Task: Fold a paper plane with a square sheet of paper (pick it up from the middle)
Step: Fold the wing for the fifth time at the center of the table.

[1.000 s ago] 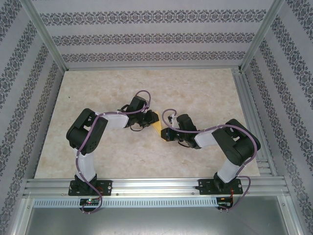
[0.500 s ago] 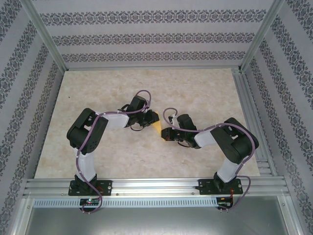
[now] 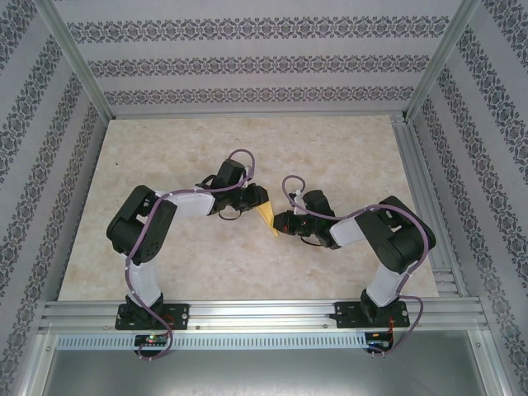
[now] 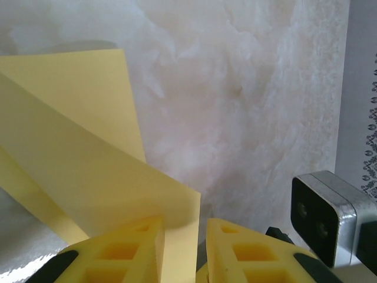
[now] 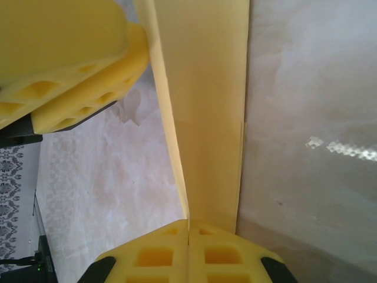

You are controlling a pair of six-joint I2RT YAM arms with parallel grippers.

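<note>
The square sheet of paper (image 3: 266, 213) is folded into a narrow yellow strip with a centre crease and hangs between my two grippers at mid-table. My right gripper (image 5: 188, 223) is shut on the near end of the paper (image 5: 206, 118), which rises out of the seam between its pressed fingers. My left gripper (image 4: 184, 224) has its jaws a little apart. The paper (image 4: 76, 147) lies against its left finger (image 4: 126, 244), and a dark gap separates it from the right finger (image 4: 247, 247). From above, the left gripper (image 3: 257, 200) and the right gripper (image 3: 280, 223) almost touch.
The marble-look tabletop (image 3: 165, 157) has free room on all sides of the arms. Patterned walls and aluminium posts (image 3: 437, 58) enclose it, with a rail (image 3: 264, 312) at the near edge. The right wrist's camera (image 4: 324, 215) sits close beside my left fingers.
The left gripper has risen slightly. The right gripper has drawn closer to the left one, and the paper now shows as a longer tilted strip between them.
</note>
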